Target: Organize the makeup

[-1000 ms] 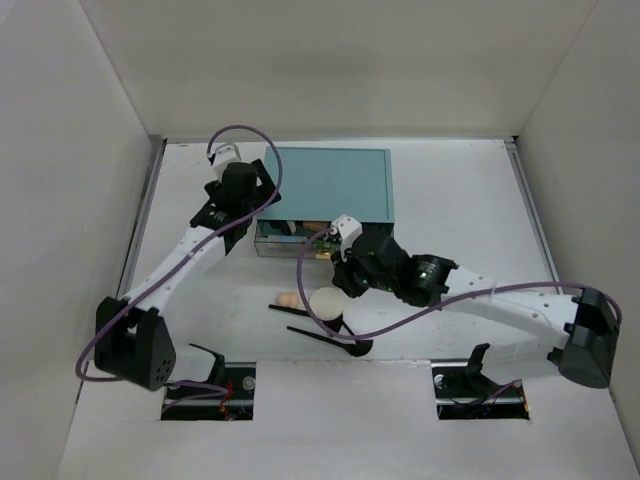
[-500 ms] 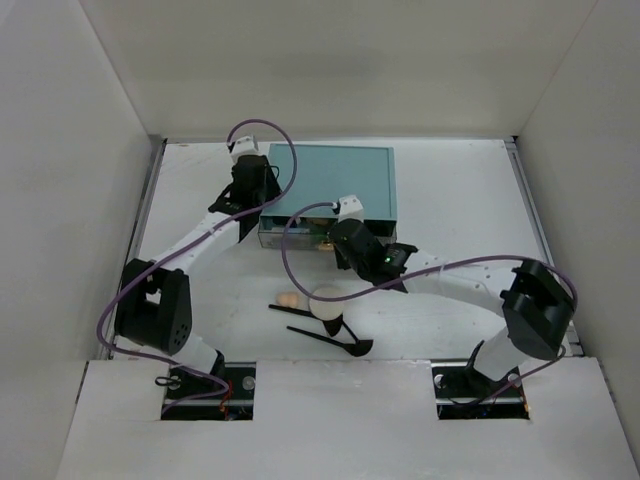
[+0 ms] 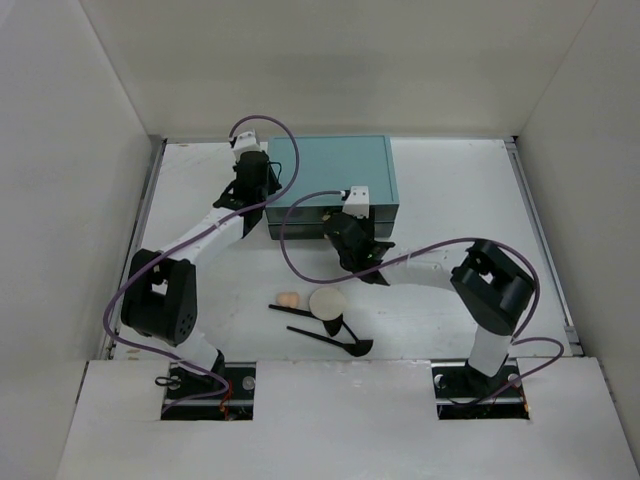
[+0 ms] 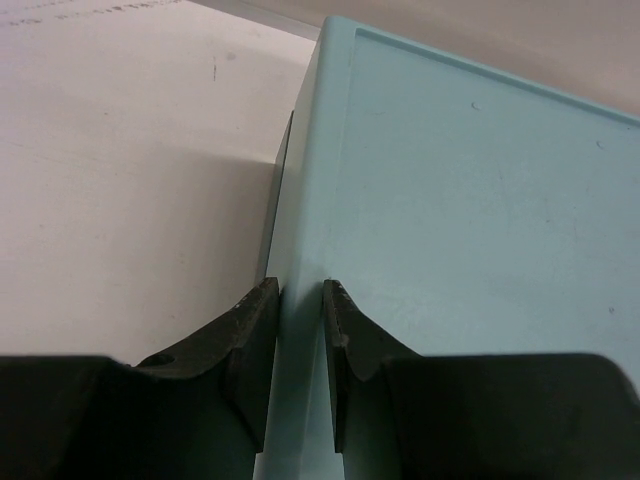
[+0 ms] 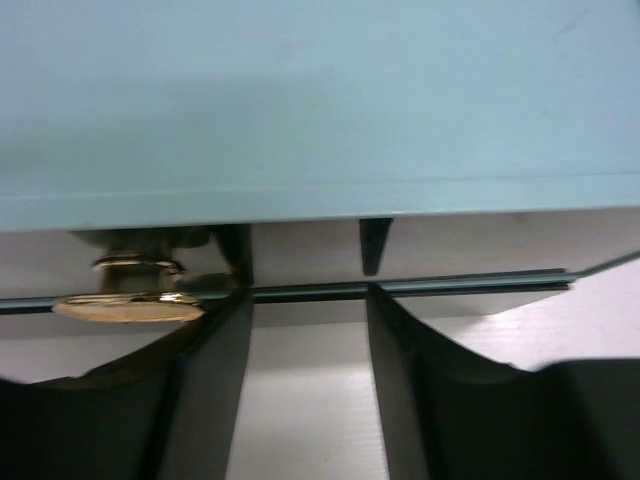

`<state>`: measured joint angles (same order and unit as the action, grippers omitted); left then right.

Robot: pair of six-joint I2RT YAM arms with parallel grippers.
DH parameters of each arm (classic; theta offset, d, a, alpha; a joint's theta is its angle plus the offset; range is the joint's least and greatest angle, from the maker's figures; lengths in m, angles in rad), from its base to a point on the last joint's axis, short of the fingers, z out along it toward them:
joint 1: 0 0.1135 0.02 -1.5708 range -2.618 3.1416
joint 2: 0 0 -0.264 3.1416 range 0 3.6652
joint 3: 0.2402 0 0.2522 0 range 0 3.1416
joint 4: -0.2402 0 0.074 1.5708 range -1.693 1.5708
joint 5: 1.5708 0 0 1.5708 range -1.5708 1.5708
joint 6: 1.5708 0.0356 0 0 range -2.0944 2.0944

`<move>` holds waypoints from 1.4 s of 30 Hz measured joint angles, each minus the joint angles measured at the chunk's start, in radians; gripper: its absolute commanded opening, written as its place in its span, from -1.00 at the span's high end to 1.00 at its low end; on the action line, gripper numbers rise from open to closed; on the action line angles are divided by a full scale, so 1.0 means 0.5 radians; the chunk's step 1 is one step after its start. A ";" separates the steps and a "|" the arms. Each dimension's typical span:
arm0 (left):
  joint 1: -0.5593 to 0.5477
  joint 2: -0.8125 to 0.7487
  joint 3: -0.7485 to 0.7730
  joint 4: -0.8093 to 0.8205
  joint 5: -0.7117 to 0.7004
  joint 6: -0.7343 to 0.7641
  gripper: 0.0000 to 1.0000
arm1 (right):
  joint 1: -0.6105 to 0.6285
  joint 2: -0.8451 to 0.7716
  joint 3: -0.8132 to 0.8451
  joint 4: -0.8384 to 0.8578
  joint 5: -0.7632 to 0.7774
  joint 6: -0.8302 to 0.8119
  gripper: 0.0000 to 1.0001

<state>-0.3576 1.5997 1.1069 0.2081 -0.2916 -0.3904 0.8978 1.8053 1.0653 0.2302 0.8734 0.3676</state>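
On the table in front of the arms lie a peach egg-shaped sponge (image 3: 288,299), a round cream puff (image 3: 327,301) and two black brushes (image 3: 297,310) (image 3: 330,338). Neither gripper is near them. My left gripper (image 3: 262,200) (image 4: 300,300) is shut on the left top edge of the teal drawer box (image 3: 330,172) (image 4: 460,200). My right gripper (image 3: 347,222) (image 5: 305,300) stands open against the box front (image 5: 320,90), nothing between its fingers, a gold knob (image 5: 125,303) just left of its left finger. The other makeup is out of view.
The teal box sits at the back middle of the table, its drawer front looking pushed in. White walls close in the left, right and back. The right arm's elbow (image 3: 495,282) stands high at the right.
The drawer that stood open at the box front has been pushed in. My right gripper followed it to the box and opened. My left gripper closed on the box's left edge.
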 measured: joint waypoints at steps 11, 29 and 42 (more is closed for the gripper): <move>-0.001 0.004 0.018 -0.035 -0.008 -0.001 0.79 | 0.125 -0.085 -0.132 0.054 -0.445 0.226 -0.67; -0.001 0.004 0.021 -0.043 -0.007 -0.008 0.79 | -0.026 0.284 0.106 -0.021 -0.357 0.587 -0.40; -0.030 -0.005 0.021 -0.066 0.022 -0.013 0.82 | 0.018 0.229 -0.069 0.103 -0.344 0.564 0.86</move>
<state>-0.3725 1.5974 1.1172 0.1753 -0.2806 -0.3969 0.9070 1.9198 1.0306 0.2817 0.7013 0.6495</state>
